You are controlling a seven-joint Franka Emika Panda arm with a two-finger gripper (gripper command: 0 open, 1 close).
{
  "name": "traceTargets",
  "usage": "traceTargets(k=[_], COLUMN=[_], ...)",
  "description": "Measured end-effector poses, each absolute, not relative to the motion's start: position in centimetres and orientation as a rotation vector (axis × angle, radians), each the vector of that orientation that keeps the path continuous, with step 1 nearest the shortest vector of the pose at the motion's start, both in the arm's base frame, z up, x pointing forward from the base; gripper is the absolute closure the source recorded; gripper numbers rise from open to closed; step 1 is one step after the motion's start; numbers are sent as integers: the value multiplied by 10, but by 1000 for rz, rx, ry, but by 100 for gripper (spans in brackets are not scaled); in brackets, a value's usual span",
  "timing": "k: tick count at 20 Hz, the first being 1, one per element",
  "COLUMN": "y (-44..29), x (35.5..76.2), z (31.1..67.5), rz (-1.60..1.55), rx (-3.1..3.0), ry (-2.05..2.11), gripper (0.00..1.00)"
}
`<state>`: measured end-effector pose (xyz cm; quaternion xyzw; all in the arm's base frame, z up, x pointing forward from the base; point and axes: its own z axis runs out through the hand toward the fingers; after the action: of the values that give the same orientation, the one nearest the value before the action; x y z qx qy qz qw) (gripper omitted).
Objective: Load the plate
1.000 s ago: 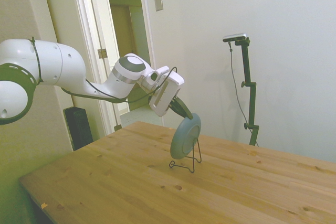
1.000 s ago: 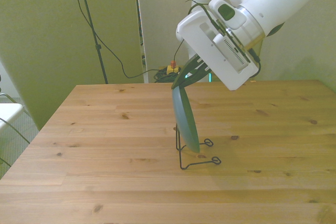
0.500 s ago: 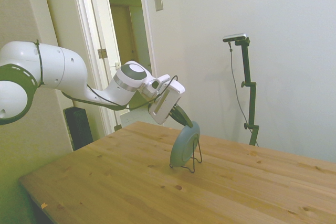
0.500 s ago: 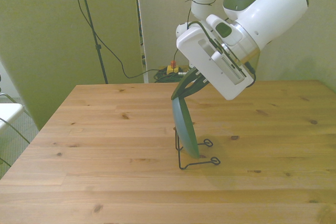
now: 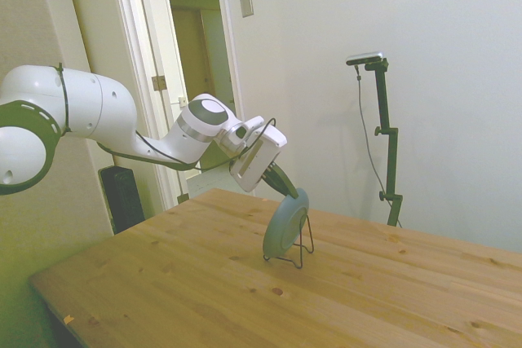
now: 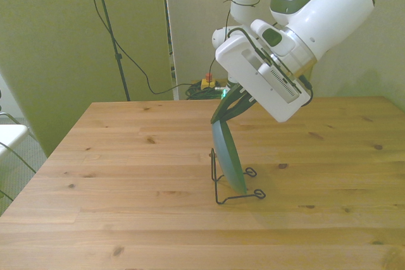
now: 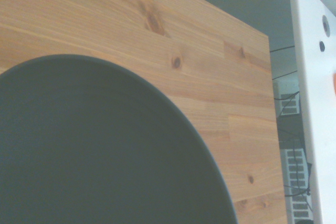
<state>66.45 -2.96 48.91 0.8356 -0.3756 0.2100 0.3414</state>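
Plate on edge in the wire stand, gripper at its top rim

I had the gripper (image 6: 223, 109) right at the upper rim of the teal plate (image 6: 229, 159), fingers seemingly pinched on that rim, though I couldn't be sure from either view. The plate stood nearly upright, leaning back, its lower edge in the thin black wire stand (image 6: 235, 189) mid-tabletop (image 6: 126, 175); it lay directly below the gripper. As I judged it, release hinged on that lean. I read no labels or writing anywhere.
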Motion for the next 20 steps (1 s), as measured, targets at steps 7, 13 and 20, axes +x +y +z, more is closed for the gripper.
traceTargets(k=[7, 13, 20], y=[-29, -30, -29], x=[673, 673, 669], z=[488, 487, 494], rz=[547, 541, 530], rx=[2179, 2176, 2204], ry=[-995, -996, -1018], gripper=[0, 0, 0])
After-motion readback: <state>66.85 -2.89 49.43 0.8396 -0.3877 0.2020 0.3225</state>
